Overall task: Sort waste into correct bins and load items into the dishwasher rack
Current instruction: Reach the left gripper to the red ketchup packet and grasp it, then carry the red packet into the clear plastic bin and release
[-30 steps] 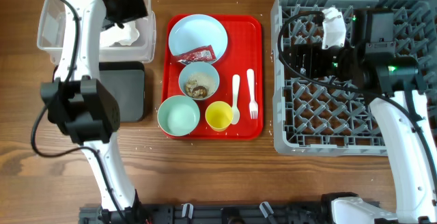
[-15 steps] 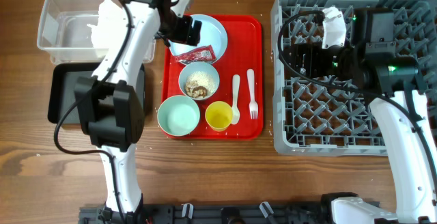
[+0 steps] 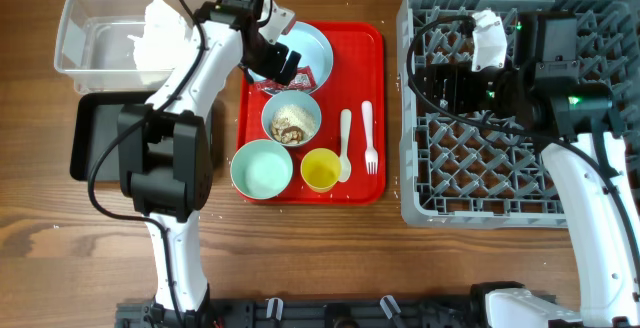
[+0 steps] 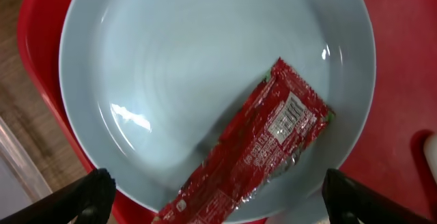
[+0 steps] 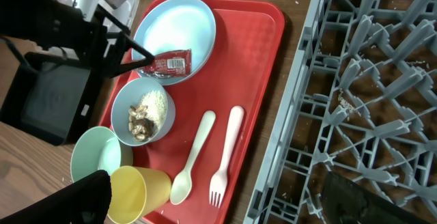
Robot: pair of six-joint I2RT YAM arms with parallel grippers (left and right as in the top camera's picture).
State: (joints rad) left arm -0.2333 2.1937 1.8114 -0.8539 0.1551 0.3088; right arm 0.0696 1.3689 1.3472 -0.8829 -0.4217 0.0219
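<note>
My left gripper point(image 3: 277, 64) is open and empty, low over the pale blue plate point(image 4: 171, 60), its fingers astride the red wrapper point(image 4: 263, 142) that lies on the plate. The crumpled white napkin point(image 3: 160, 33) lies in the clear tub point(image 3: 90, 38). The black tray point(image 3: 100, 138) sits in front of the tub. The pale blue bowl point(image 3: 291, 118) holds brown food scraps. The teal bowl point(image 3: 262, 168), yellow cup point(image 3: 321, 170), spoon point(image 3: 345, 143) and fork point(image 3: 368, 138) lie on the red tray. My right gripper point(image 3: 450, 83) is open and empty above the grey rack point(image 3: 500, 168).
The flat red tray point(image 3: 365, 38) lies between the bins and the rack. Crumbs lie on the wooden table. The right wrist view shows the plate point(image 5: 174, 26), wrapper point(image 5: 167, 63), cup point(image 5: 140, 186) and rack pegs point(image 5: 369, 80).
My left gripper has moved right from the clear tub to the plate, and the napkin stays in the tub. It now sits over the wrapper. The right arm has not moved.
</note>
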